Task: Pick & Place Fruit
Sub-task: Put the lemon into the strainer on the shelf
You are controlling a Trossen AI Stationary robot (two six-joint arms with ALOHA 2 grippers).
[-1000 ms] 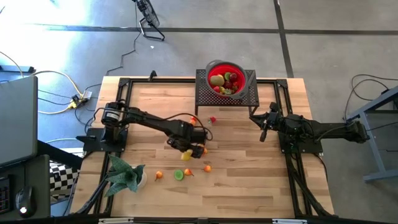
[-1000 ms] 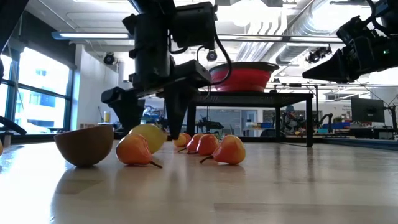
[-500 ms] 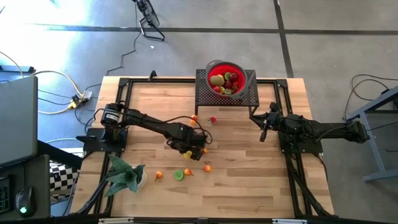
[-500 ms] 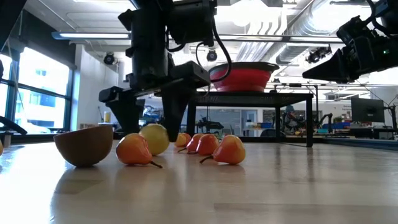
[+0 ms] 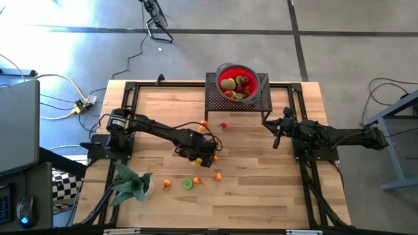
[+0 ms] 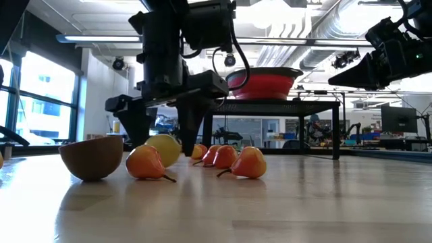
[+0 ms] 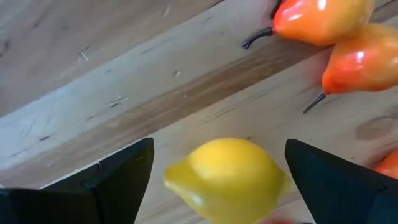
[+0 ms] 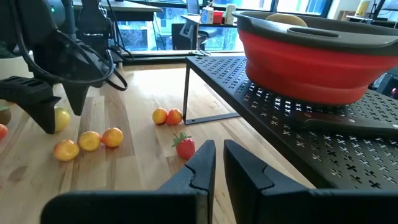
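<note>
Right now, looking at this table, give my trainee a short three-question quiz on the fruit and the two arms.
1. True or false: the left gripper has its fingers open on either side of the lemon.
2. Where does the red bowl sit? A on the wood table top, B on the black mesh rack, C on the floor.
3. Fill in: the right gripper is ____ and holds nothing.

Key: 1 true; 2 B; 3 shut.
</note>
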